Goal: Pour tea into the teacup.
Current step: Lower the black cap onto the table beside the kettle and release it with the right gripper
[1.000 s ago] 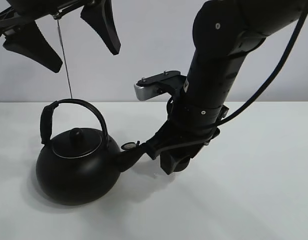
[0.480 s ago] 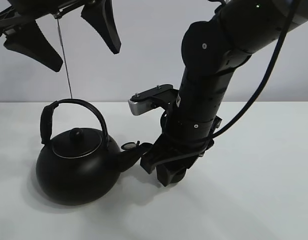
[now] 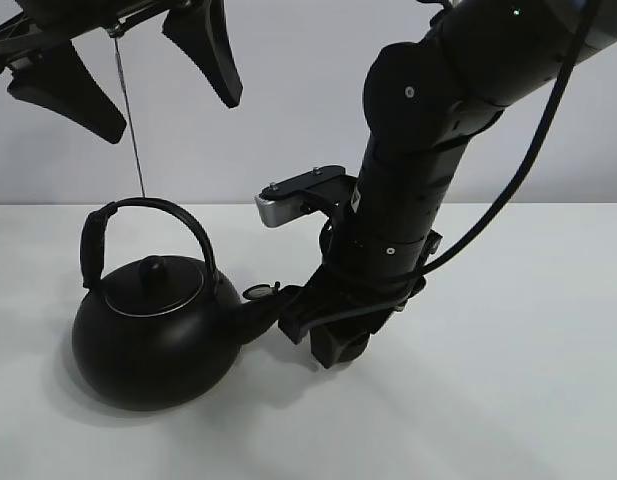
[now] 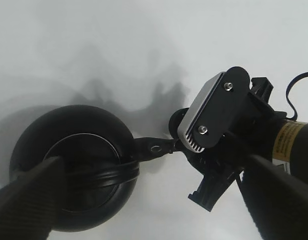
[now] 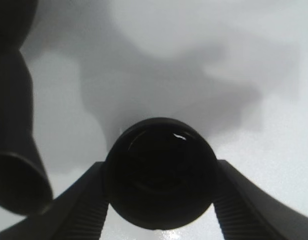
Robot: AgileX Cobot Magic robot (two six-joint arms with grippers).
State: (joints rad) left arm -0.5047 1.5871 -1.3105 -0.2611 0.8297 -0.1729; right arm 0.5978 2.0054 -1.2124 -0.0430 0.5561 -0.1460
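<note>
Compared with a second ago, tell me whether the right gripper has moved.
Yes. The right gripper, holding the teacup, has shifted left, closer to the spout of the unmoved kettle.

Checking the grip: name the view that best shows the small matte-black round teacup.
Right wrist: the small matte-black round teacup sits clamped in the right gripper, rim visible. Exterior high and left wrist show it mostly hidden by that arm.

Matte-black teacup [image 5: 161,177], ribbed black fingers [image 5: 89,212] of the right gripper [image 5: 160,169], black kettle [image 3: 153,345] with a thin silver ring round its lid, all against a plain white table [image 3: 518,390]. The right arm [image 3: 418,170] is black, bearing a yellow label [image 4: 288,142] and a silver-grey camera housing [image 3: 280,207] on a black bracket.
</note>
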